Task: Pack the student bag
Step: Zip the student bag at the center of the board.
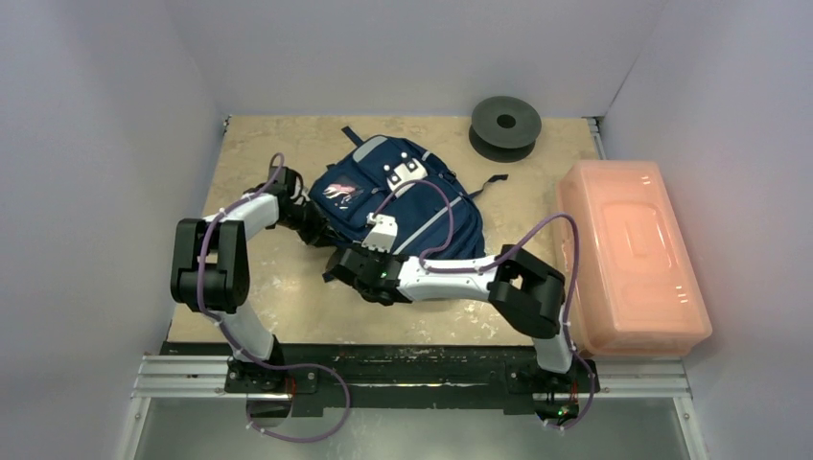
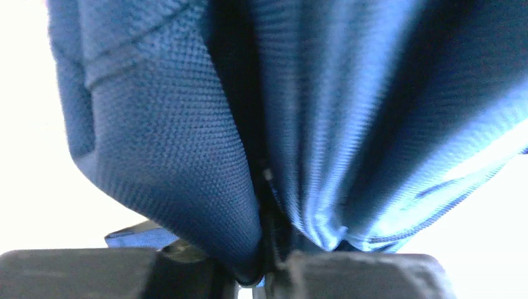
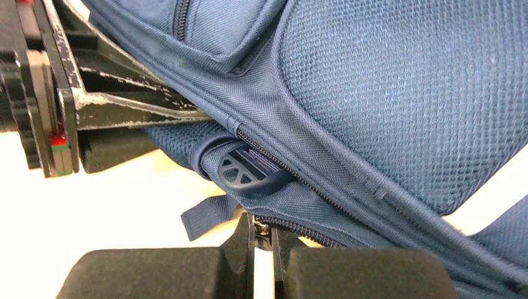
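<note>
1. The student bag (image 1: 403,206) lies flat in the middle of the counter (image 1: 278,307), front pockets up and top end towards the far wall.
2. Nothing appears to be packed yet. In the right wrist view the stretch of zip that shows is closed, and no view shows an opening in the bag.
3. No loose items lie on the counter. A pink box (image 1: 628,254) sits to the right with its lid on, and a black spool (image 1: 505,125) sits at the far edge. What is inside the box cannot be made out.
4. I judge the task to be at an early stage: the bag has to be unzipped, then filled, then closed.
5. The left fingers (image 2: 75,274) are at the bag's left side. They are drawn nearly together and pinch a fold of blue mesh fabric that runs down between the pads.
6. The right fingers (image 3: 155,274) are at the bag's near edge and pressed almost together. The small metal zip pull (image 3: 261,229) sits right at their tips and seems to be nipped between them.
</note>
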`<move>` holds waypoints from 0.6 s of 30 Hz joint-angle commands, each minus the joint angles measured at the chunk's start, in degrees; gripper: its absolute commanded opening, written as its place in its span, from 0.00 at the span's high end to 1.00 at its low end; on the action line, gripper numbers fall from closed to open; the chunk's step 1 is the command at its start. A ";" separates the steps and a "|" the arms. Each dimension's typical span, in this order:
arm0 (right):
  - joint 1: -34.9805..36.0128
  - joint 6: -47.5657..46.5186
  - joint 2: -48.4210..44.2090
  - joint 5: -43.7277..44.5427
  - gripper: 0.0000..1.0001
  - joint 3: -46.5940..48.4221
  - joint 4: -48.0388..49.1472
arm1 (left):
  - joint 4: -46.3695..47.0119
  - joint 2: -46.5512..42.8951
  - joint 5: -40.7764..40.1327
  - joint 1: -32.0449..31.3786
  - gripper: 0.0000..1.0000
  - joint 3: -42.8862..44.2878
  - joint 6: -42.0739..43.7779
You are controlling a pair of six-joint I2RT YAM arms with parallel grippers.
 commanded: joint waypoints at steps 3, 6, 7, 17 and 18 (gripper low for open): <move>-2.24 -20.22 -12.19 -17.40 1.00 -11.34 13.20 | 0.82 2.12 -5.89 1.47 1.00 11.58 1.56; -1.96 -22.46 -16.81 -21.27 1.00 -18.89 14.18 | -0.98 5.34 -7.30 3.77 1.00 16.93 2.19; -1.93 -22.31 -18.30 -21.66 1.00 -21.79 13.75 | -1.48 6.26 -7.86 4.65 1.00 18.45 2.54; -2.07 -19.52 -36.39 -22.04 1.00 -47.38 14.36 | -8.21 13.23 -9.18 10.95 1.00 31.97 8.23; -2.21 -19.62 -37.79 -20.94 1.00 -48.25 13.76 | -8.32 13.44 -7.13 11.45 1.00 32.16 8.47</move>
